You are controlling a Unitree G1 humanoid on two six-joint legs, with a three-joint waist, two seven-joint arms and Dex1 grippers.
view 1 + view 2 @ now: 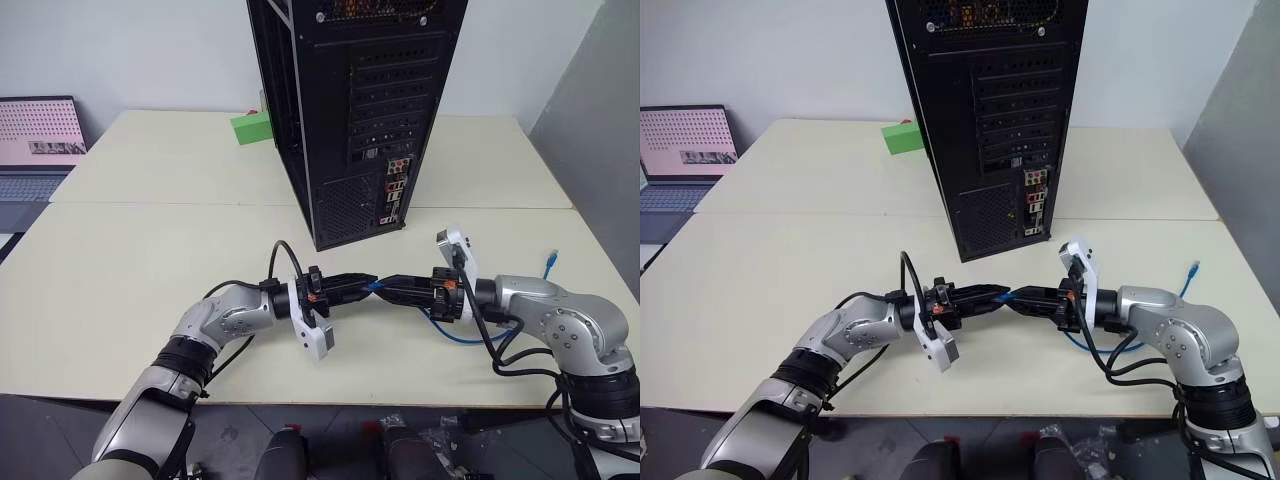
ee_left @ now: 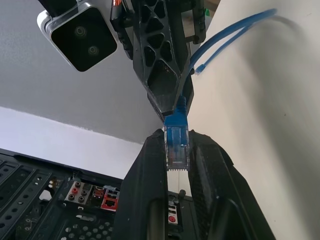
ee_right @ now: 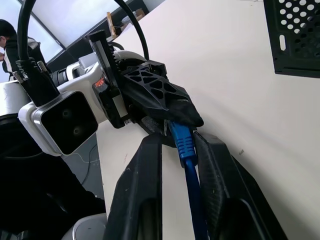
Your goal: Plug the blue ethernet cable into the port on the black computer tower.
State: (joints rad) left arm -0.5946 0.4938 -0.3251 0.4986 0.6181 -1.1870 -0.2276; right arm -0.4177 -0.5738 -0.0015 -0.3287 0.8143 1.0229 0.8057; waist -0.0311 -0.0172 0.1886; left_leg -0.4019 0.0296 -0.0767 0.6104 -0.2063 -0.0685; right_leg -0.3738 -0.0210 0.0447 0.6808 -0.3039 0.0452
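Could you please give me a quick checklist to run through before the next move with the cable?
1. Left pincer shut on the plug of the blue ethernet cable: ok.
2. Right pincer has let go of the cable: ok, cord between its part-open fingers.
3. Plug faces the black computer tower: not ok.
4. Port unobstructed: ok.
5. Cable slack free of snags on the table: ok.

Head stereo pair looks down over the table [image 1: 120, 290]; both wrist cameras face each other, close on the blue ethernet cable [image 2: 176, 145].
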